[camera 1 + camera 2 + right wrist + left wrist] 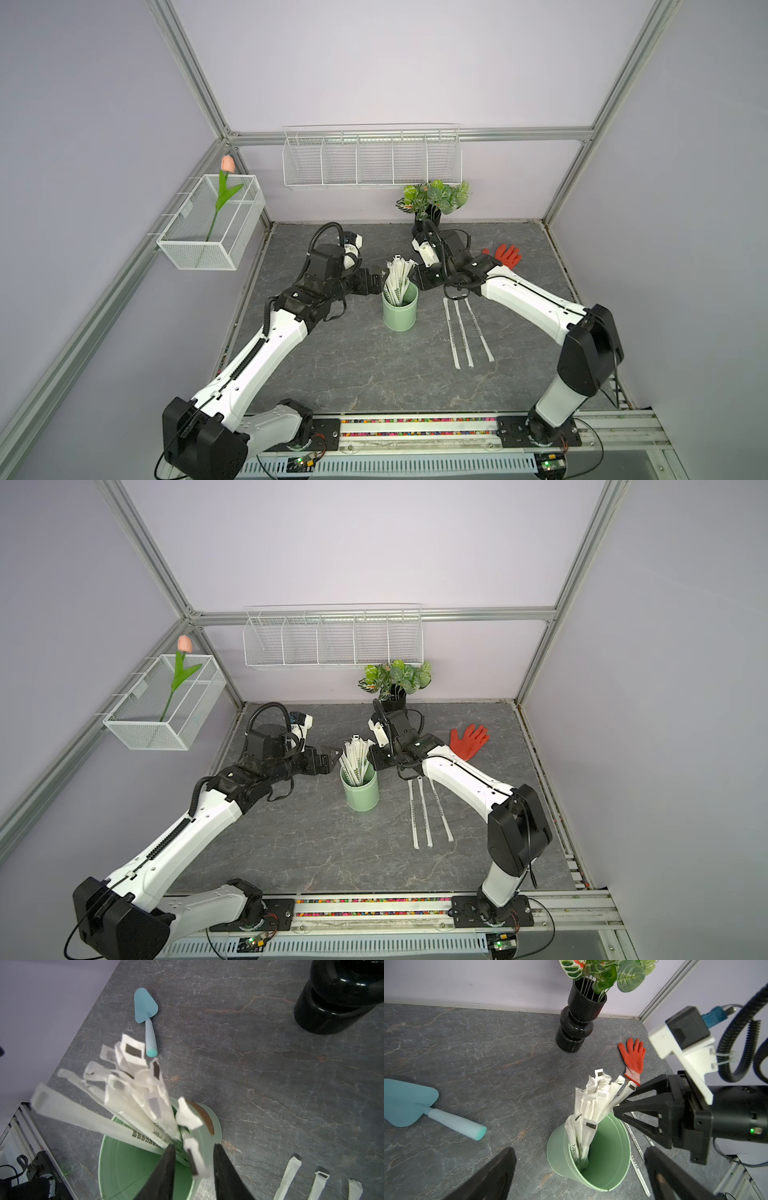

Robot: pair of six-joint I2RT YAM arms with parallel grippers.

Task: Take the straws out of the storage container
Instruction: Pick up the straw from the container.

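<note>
Near the middle of the grey marbled tabletop [332, 365] stands the pale mint-green cylindrical cup [400, 316], upright between the two arms. A bundle of long thin straws in white paper wrappers [397, 278] leans out of it, reaching well above the rim. Three more wrapped straws [465, 332] lie side by side on the tabletop on the right arm's side of the cup, so the task looks begun but far from finished (most of the bundle is in the cup).

The right fingers [166, 1167] sit at the top of the bundle, narrowly apart, with the dark-marked end of a single straw [194, 1161] between them. The right wrist view shows a sliver of gap on each side of it, so I judge nothing is pinched yet. The left fingers [496, 1172] are spread wide and hold nothing, high above the tabletop on the cup's other side.

The step in hand appears to be picking that one straw. To do it well, the right fingers should close squarely on the wrapper a little below its flattened end, and take only that one, since its neighbours crowd close. The lift should follow the straw's own lean rather than go straight up, or the cup may tip or drag. The left fingers are too high to steady the cup's wall if it shifts, unless they come down first.
</note>
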